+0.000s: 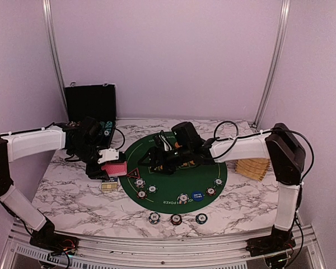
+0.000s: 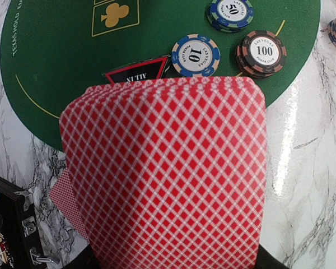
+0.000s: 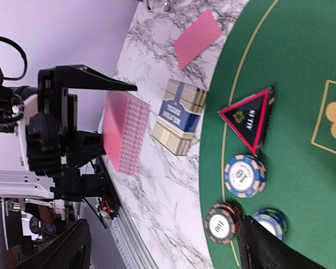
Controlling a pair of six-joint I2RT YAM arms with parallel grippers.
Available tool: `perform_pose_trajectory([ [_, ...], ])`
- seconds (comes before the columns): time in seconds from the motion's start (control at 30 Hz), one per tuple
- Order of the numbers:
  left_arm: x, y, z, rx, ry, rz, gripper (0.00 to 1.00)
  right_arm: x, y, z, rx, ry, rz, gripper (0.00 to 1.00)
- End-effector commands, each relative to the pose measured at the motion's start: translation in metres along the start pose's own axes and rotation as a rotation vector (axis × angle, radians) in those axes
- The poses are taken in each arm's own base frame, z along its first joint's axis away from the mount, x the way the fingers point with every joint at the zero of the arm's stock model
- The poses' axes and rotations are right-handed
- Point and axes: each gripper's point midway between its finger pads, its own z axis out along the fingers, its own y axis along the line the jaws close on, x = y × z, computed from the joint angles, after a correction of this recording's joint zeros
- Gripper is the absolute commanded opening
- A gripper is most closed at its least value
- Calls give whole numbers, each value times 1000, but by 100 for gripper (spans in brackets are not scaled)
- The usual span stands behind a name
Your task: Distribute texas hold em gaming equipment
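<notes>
Left gripper (image 1: 112,163) clamps a red-backed deck of playing cards (image 2: 168,168). Just beyond it, a red-rimmed black triangle (image 2: 139,70) lies on green felt mat (image 2: 56,56) over marble worktop (image 2: 308,145). Right gripper (image 3: 165,235) is spread apart.

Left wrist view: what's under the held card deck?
Showing past the card deck: the red-rimmed triangle at its top edge and a loose card at its left. Whatever lies on the mat and marble directly beneath is covered.
</notes>
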Motion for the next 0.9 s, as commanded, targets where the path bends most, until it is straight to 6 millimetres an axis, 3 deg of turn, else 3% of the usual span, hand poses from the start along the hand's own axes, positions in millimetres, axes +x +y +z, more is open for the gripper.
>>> perform_pose_trajectory([
  [0.0,-15,0,-13,1,-31,-3,3,-22,47,8,-181,-28,-4,87],
  [0.37,-31,5,-17,-14,-44,11,3,-20,48,31,-268,9,71,80],
  [0.87,-35,5,-14,-19,-30,25,1,-25,62,48,-376,27,114,65],
])
